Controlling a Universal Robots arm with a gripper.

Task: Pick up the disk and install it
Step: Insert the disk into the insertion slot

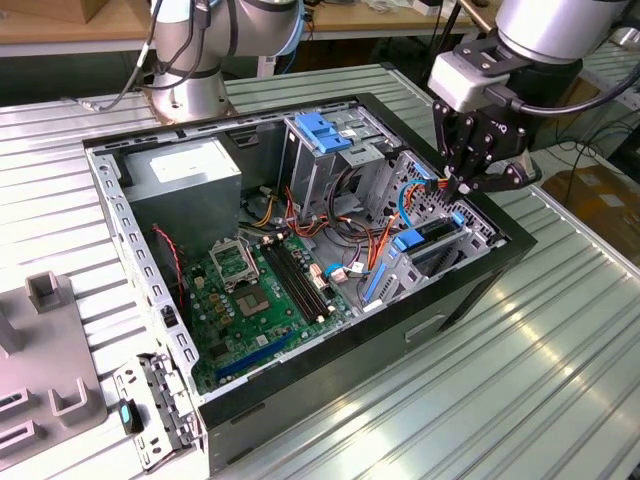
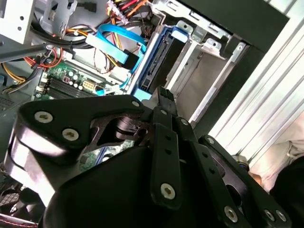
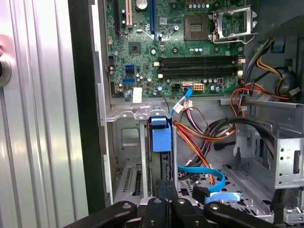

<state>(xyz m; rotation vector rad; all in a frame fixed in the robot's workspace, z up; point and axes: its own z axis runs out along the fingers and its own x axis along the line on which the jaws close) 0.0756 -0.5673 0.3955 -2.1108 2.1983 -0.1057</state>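
Exterior view, starting at the exterior view's left: a grey fixture block sits at the near edge of the ribbed counter, and a loose metal bracket lies just beside the open computer case. Inside the case's left wall, the grey power-supply box fills the far corner. The motherboard lies flat nearer, with open room above it. The blue-topped drive cage stands further right, at the far wall. Past it, orange and black cables and a blue data cable crowd the gap.

The disk stands on edge in the metal bay at the case's right end, blue rails showing, close inside the black rim. In the second wrist view the disk sits between the bay's silver walls. In the first wrist view its blue end shows in the slot.

The tool hangs over that bay with its fingers pressed together and nothing between them. In the second wrist view its tip lies just beside the disk's rail; I cannot tell whether they touch. To the exterior view's right of the rim the counter lies bare.
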